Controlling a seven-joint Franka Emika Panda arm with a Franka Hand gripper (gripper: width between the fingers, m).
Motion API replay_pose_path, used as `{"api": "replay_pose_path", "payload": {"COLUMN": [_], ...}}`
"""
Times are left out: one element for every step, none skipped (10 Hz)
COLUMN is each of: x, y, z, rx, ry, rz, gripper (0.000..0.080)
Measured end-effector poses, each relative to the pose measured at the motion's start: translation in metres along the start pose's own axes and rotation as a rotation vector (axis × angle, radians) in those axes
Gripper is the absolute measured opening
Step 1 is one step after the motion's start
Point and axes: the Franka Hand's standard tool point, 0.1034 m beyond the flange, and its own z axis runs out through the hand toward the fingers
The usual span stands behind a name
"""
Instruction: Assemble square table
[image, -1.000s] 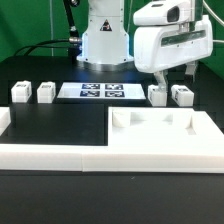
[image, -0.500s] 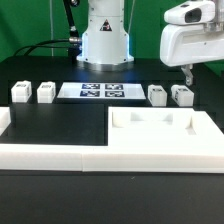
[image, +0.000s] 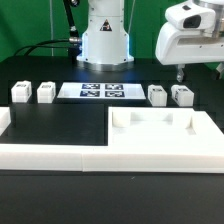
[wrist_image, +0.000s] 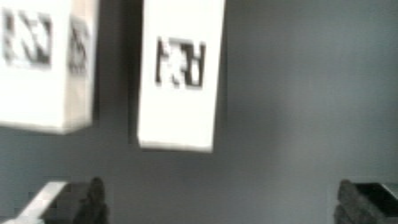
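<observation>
The square tabletop slab (image: 160, 128) is laid flat on the black worktop (image: 60, 120) at the exterior view's right, seemingly tucked against the low border wall (image: 50, 152). Just behind it lie the inner right leg (image: 157, 95) and the outer right leg (image: 181, 95), near each other. A further pair of legs (image: 46, 93) is set close together at the exterior view's left, beyond the marker board (image: 103, 91). The hand (image: 198, 72) is held in the air above the right legs, spread wide and empty. In the wrist view neither leg is centred between the fingertips (wrist_image: 71, 200). If it were lowered from here (uncorrected), one leg could be struck, or its neighbour knocked aside.
</observation>
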Motion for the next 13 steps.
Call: {"api": "replay_pose_path", "payload": {"x": [-0.001, 0.003, 0.002, -0.001, 0.003, -0.004, -0.005, -0.003, 0.002, 0.002, 0.002, 0.001, 0.001], "y": [0.000, 0.001, 0.001, 0.002, 0.001, 0.003, 0.003, 0.002, 0.003, 0.003, 0.002, 0.002, 0.003], "z": [0.000, 0.004, 0.005, 0.005, 0.006, 0.007, 0.010, 0.019, 0.025, 0.024, 0.025, 0.025, 0.026], "rx": [-0.013, -0.007, -0.013, -0.023, -0.023, -0.033, -0.037, -0.027, -0.022, -0.023, -0.023, -0.023, -0.022], "ry": [-0.089, -0.141, -0.197, -0.287, -0.325, -0.403, -0.484, -0.559, -0.572, -0.569, -0.570, -0.571, -0.574], "rz": [0.003, -0.008, -0.007, -0.008, -0.007, -0.008, -0.007, 0.001, 0.006, 0.005, 0.004, 0.004, 0.002], "gripper": [0.0649, 0.0649, 0.0649, 0.0649, 0.0649, 0.0649, 0.0649, 0.0649, 0.0649, 0.0649, 0.0649, 0.0649, 0.0649]}}
